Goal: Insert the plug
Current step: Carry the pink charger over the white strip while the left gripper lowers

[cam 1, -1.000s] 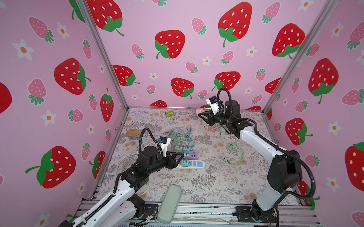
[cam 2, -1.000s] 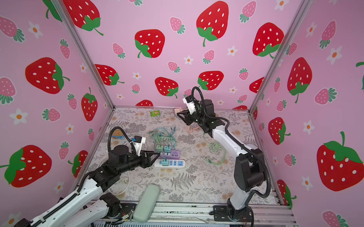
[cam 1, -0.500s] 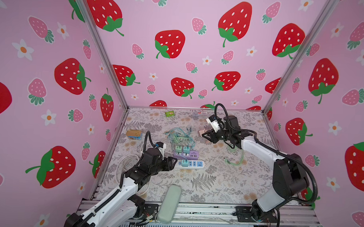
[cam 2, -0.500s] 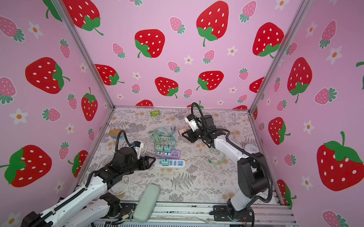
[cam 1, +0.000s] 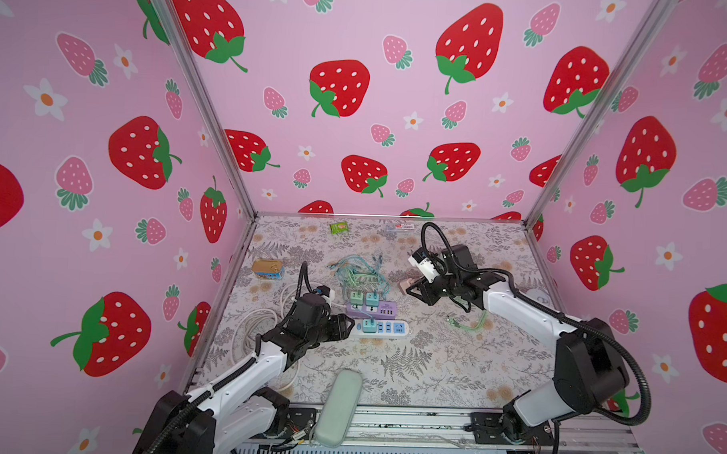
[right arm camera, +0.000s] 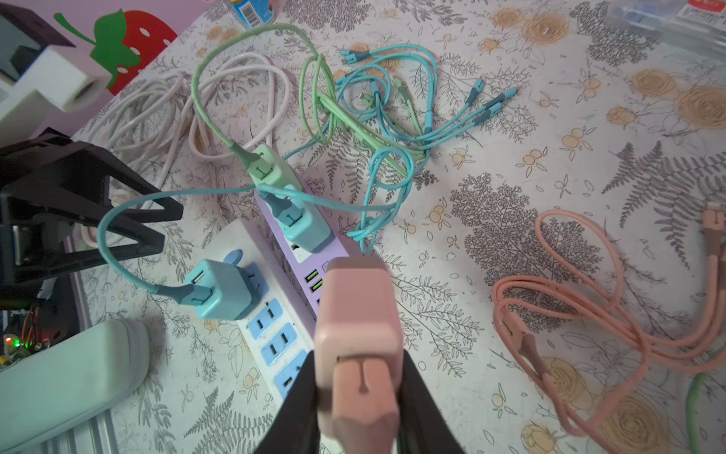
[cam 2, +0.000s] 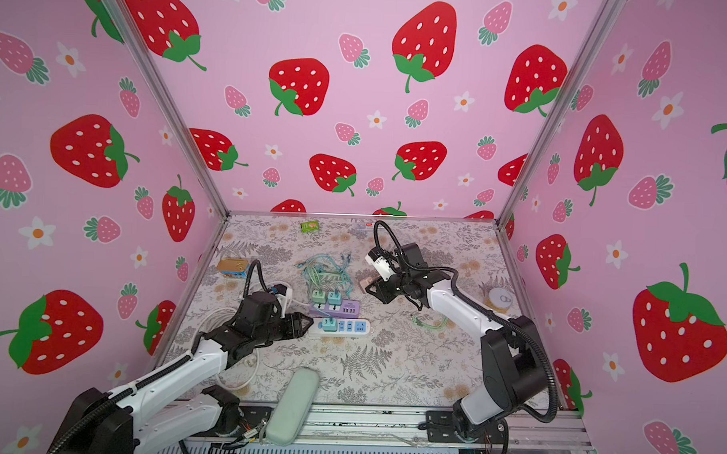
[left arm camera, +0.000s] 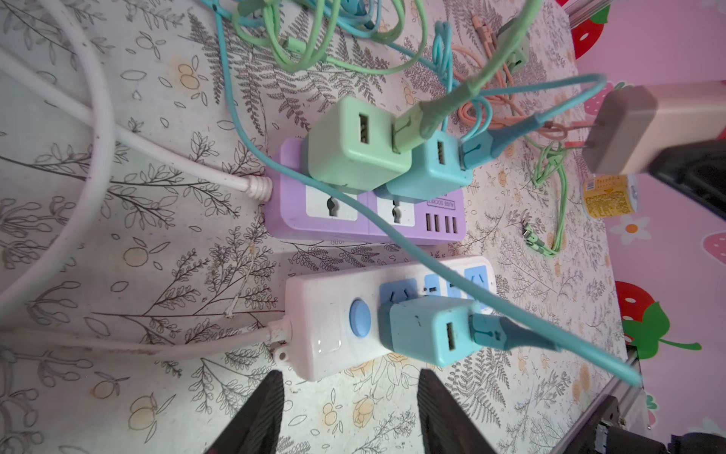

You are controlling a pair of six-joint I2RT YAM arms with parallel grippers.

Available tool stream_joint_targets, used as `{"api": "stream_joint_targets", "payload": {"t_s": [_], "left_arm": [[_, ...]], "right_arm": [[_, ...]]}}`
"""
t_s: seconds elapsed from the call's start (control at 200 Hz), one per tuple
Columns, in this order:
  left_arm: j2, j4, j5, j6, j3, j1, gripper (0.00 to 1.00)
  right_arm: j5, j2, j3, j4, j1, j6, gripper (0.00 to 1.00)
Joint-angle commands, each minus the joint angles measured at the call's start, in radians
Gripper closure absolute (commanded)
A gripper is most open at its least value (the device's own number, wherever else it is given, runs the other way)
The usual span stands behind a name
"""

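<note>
2 arms (cam 1: 265,357) (cam 1: 525,312) inward: left jaws apart by strip (left arm camera: 310,310), right jaws tight on plug (right arm camera: 359,314)

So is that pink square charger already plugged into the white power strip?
No, the right hand holds the pink square charger in the air, apart from the white power strip.

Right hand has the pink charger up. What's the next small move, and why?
Probably ease the right hand down toward a free blue socket on the white power strip: the pink charger hangs above the table, unplugged, and the open left hand sits at the strip's end.
</note>
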Motion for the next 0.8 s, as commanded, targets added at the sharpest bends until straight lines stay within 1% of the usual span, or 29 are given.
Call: {"api": "stream_joint_targets", "payload": {"t_s": [0.0,0.13,0.19,0.255,0.38,0.52,0.625,0.725,0.795], "left_arm": [[0.034,0.034,0.027,-0.002,0.015,0.007,0.44],[0.078,0.040,0.029,0.002,0.029,0.008,0.45],[0.094,0.043,0.029,0.002,0.034,0.007,0.46],[0.112,0.043,0.029,0.000,0.039,0.007,0.47],[0.130,0.042,0.027,0.001,0.045,0.009,0.49],[0.137,0.039,0.013,0.007,0.051,0.009,0.52],[0.154,0.040,0.012,0.015,0.059,0.009,0.56],[0.173,0.026,0.014,0.027,0.075,0.009,0.61],[0.181,0.015,0.011,0.034,0.085,0.009,0.62]], "right_arm": [[0.041,-0.019,0.040,-0.087,0.022,-0.049,0.87],[0.055,-0.021,0.042,-0.088,0.050,0.012,0.87],[0.061,-0.026,0.038,-0.078,0.060,0.063,0.89],[0.071,-0.028,0.037,-0.078,0.073,0.110,0.89],[0.159,-0.037,0.039,-0.102,0.102,0.206,0.89],[0.238,-0.071,0.032,-0.117,0.127,0.318,0.95],[0.315,-0.090,0.028,-0.120,0.152,0.393,0.95],[0.352,-0.109,0.013,-0.101,0.174,0.452,0.95],[0.350,-0.118,-0.002,-0.087,0.186,0.492,0.96]]}}
